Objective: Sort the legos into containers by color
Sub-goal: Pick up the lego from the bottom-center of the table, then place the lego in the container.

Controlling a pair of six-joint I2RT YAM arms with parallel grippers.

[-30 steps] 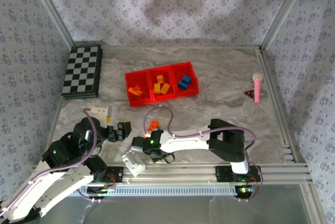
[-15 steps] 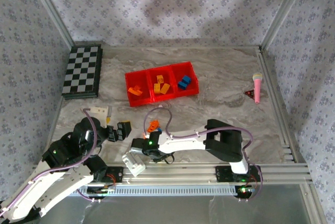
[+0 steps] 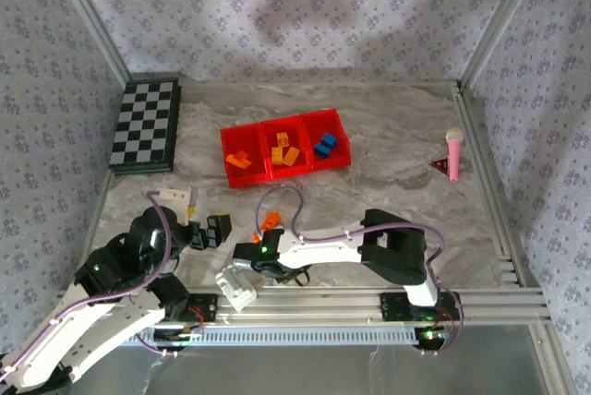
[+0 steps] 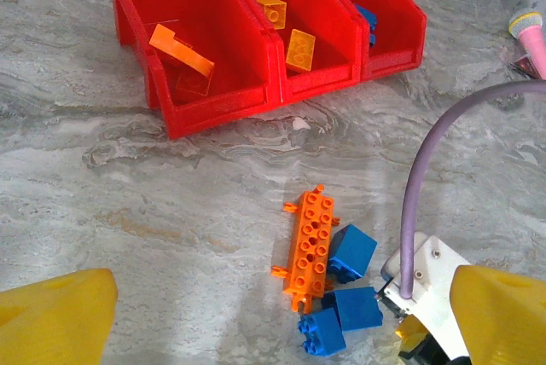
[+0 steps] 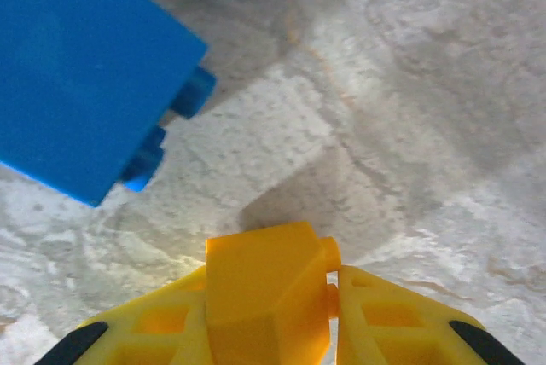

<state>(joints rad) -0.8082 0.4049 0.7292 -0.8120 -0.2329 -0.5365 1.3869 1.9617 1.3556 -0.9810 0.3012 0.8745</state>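
- The right gripper (image 5: 271, 318) is down low near the near edge of the table (image 5: 409, 84), left of centre. Its jaws are closed on a yellow brick (image 5: 264, 284), which sits squeezed between the two yellow fingers (image 5: 392, 327).
- I can't tell whether that brick is clear of the marble or resting on it.
- A big blue brick (image 5: 85, 75) lies just ahead of the held one, a little to its left and not touching it.
- The left gripper (image 4: 277, 318) hangs over the near left part of the table, jaws spread wide with nothing between them.
- An orange plate (image 4: 311, 246) lies flat between the bins and the near edge, with three blue bricks (image 4: 358, 307) bunched right against its nearer end.
- The bins (image 3: 263, 172) stand in a row mid-table, toward the far edge. The left one has an orange piece (image 4: 181, 49) in it, the middle one has yellow pieces (image 4: 300, 49), and the right one has blue pieces (image 3: 325, 144).
- A checkerboard (image 3: 145, 125) lies in the far left corner.
- A pink mic (image 3: 454, 153) lies near the right edge.
- A white block (image 3: 235, 289) sits at the near edge.
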